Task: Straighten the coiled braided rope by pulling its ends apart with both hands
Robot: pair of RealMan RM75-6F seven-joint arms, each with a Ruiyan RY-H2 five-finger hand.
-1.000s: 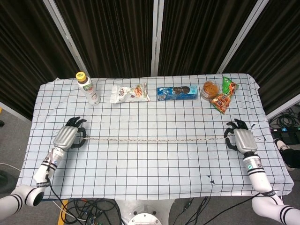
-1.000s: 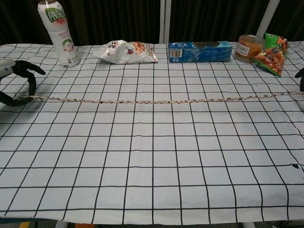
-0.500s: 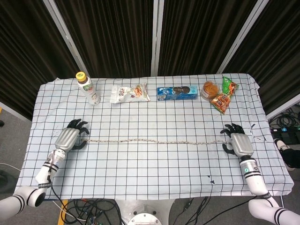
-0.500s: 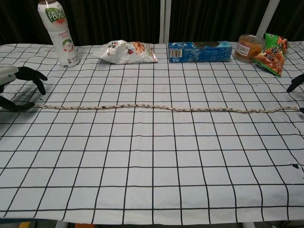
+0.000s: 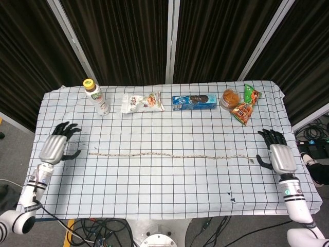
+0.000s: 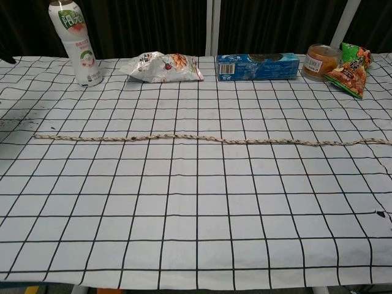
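Rope (image 5: 167,155) lies straight across desk (image 5: 164,190), both ends free; left hand (image 5: 54,147) & right hand (image 5: 280,156) spread, holding nothing; jar (image 5: 230,98) w/ brown contents at back.

cloth (image 5: 169,180): white, black grid | rope (image 5: 169,155): beige, darker flecks in braid | bottle (image 5: 97,98): white, green-pink label, yellow cap | box (image 5: 194,102): blue | packet (image 5: 249,104): green-orange | hands: silver backs, black fingers (image 5: 271,136)
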